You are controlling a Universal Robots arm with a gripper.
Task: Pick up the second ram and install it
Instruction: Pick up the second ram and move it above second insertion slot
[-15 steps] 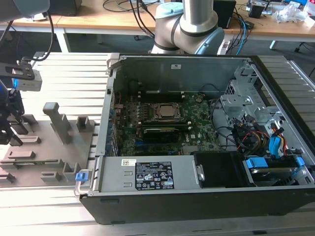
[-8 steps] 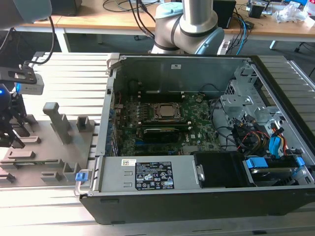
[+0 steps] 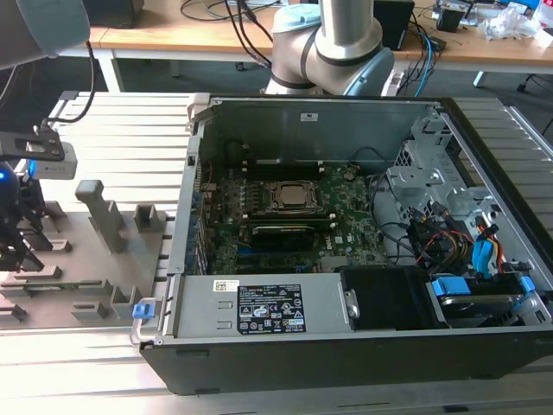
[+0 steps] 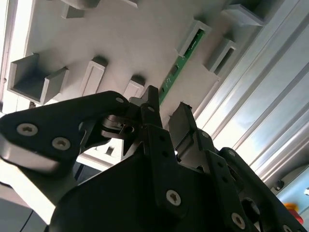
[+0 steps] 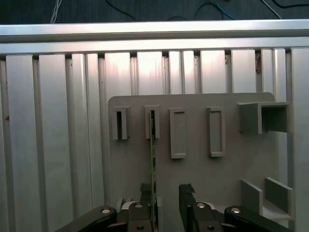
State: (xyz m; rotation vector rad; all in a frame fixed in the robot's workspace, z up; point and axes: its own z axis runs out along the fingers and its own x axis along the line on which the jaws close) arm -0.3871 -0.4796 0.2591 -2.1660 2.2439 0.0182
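Note:
The second ram (image 5: 152,159) is a thin green stick standing on edge in a slotted holder of the grey fixture plate (image 5: 193,169). It also appears as a green strip (image 4: 179,65) in the second wrist view. My gripper (image 5: 165,193) is open, one black finger on each side of the stick's near end. The stick lies close against one finger (image 5: 145,195), with a clear gap to the other finger (image 5: 186,195). In the exterior view my gripper (image 3: 17,246) hangs over the fixture plate (image 3: 86,259) at the far left, apart from the open computer case (image 3: 346,346).
Inside the case lie the motherboard (image 3: 346,238) with its CPU socket (image 3: 292,197), cable bundles (image 3: 449,246) at the exterior view's right, and a power supply (image 3: 259,307) in front. Several empty grey holders (image 3: 105,225) rise from the plate. Ribbed aluminium rails (image 5: 58,121) surround it.

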